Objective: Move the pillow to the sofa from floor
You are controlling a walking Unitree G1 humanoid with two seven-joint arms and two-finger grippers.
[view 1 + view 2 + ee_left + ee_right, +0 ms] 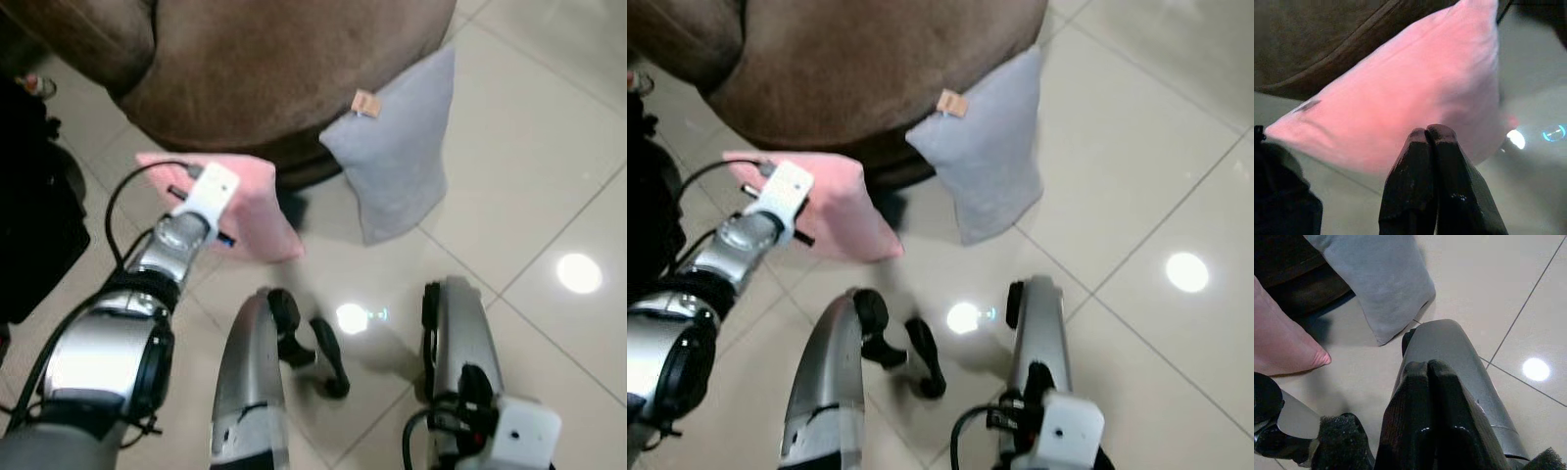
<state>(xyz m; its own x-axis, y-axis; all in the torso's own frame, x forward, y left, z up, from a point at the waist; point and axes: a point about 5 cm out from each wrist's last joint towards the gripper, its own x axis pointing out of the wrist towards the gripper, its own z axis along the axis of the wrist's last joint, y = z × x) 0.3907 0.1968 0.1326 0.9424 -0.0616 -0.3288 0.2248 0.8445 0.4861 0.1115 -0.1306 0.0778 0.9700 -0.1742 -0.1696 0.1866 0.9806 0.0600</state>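
Pale tiled floor (549, 176), brown sofa (274, 69) ahead of you. Pink pillow (250, 201) leans on the sofa base, your left gripper (1426, 134) just before it, fingers pressed together, empty. Grey pillow (397, 162) beside. Right gripper (1425, 369) closed, hanging idle.

No readable txt from here; I see a small tan tag (366, 103) on the grey pillow (397, 157), too blurry.

Glossy beige tiled floor (549, 186); black, perhaps a bag (34, 215), at the left edge
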